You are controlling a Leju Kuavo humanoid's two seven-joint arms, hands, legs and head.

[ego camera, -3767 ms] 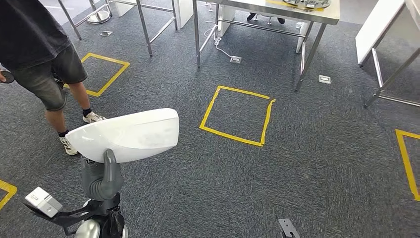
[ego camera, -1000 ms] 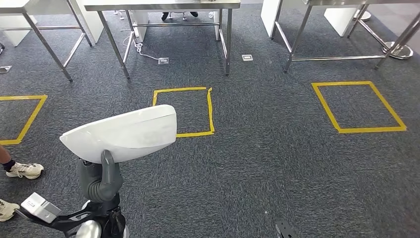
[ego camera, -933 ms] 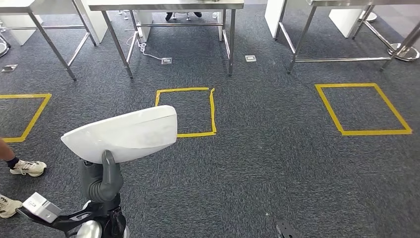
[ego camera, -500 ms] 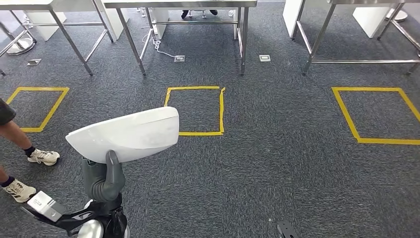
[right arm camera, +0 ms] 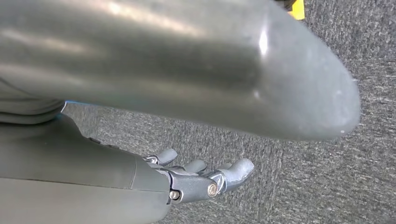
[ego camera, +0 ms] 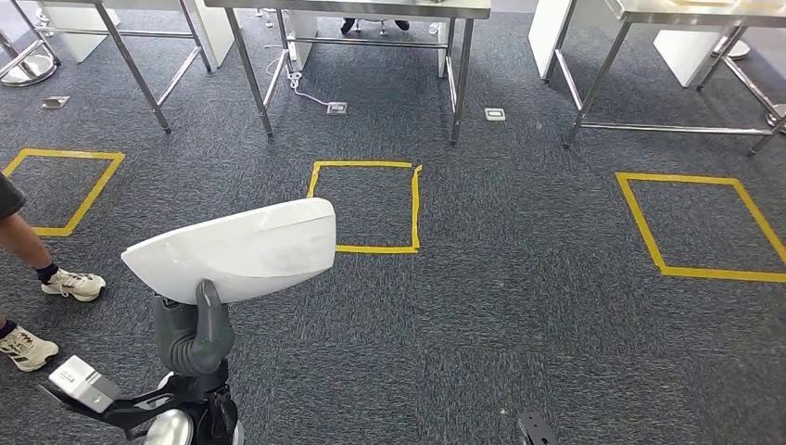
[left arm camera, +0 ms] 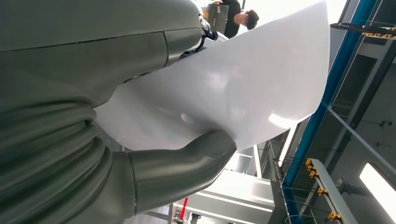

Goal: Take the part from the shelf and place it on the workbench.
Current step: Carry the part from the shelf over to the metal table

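A: In the head view, where is the part [ego camera: 236, 252] sitting?
B: The left hand [ego camera: 192, 336] is holding it up, with the bench [ego camera: 352, 7] well ahead; better walking steadily.
A: And the wrist views?
B: The left thumb [left arm camera: 187, 158] is pressing the part; the right hand [right arm camera: 196, 179] is hanging, its fingers [right arm camera: 238, 170] loosely apart, holding nothing.

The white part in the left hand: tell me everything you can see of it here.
The white part is a smooth, glossy shell, plastic by its look, broad and gently curved, narrowing to a rounded tip at one end and squarer at the other. It is carried roughly level above the grey carpet. The left hand grips its near edge from below, thumb pressed against its surface. Nothing else touches it.
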